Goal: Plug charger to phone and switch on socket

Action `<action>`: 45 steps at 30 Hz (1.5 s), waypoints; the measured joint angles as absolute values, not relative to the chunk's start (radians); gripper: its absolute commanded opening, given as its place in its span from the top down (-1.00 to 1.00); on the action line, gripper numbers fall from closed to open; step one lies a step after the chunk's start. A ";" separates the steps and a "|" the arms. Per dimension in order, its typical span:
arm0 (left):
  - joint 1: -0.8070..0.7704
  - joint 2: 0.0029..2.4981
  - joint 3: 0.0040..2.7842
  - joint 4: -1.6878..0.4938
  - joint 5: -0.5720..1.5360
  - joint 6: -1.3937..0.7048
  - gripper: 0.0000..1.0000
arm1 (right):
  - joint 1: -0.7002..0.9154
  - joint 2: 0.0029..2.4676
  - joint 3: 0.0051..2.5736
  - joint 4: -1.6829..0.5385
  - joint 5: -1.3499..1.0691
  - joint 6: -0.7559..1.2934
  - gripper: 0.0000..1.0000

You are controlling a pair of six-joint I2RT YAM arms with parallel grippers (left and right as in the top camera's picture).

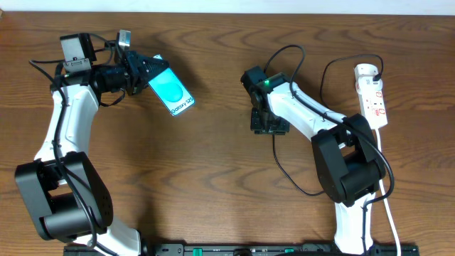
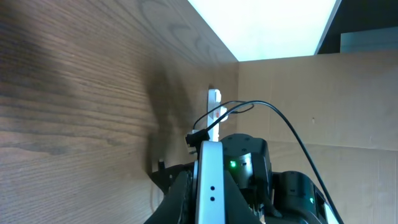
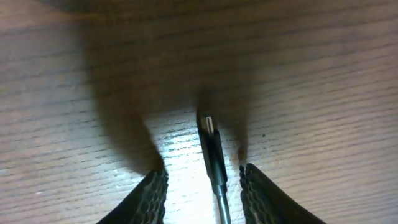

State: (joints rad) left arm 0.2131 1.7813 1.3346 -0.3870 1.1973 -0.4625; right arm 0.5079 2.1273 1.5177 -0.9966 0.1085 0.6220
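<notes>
Overhead: we log the left gripper (image 1: pixel 144 70) in the upper left of the frame, clamped on the phone (image 1: pixel 171 92), cyan screen facing up. The right gripper (image 1: pixel 269 128) sits at centre frame, pointing down at the table (image 1: pixel 213 185). In the right wrist view its jaws stand partly apart, with the charger plug (image 3: pixel 212 149) lying between them and a gap on each side. The socket (image 1: pixel 373 99) lies at upper right, well apart; its switch looks too small to read.
</notes>
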 measured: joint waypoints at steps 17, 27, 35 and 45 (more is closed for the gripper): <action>0.213 1.783 1.335 -0.391 1.198 -0.462 0.86 | 0.508 2.123 1.501 -0.933 0.109 0.625 0.50; 0.213 1.783 1.335 -0.394 1.197 -0.462 0.86 | 0.508 2.123 1.499 -0.928 0.109 0.625 0.70; 0.213 1.784 1.335 -0.394 1.197 -0.462 0.86 | 0.508 2.110 1.477 -0.901 0.105 0.625 0.76; 0.213 1.784 1.335 -0.394 1.197 -0.462 0.86 | 0.508 2.110 1.476 -0.898 0.103 0.625 0.91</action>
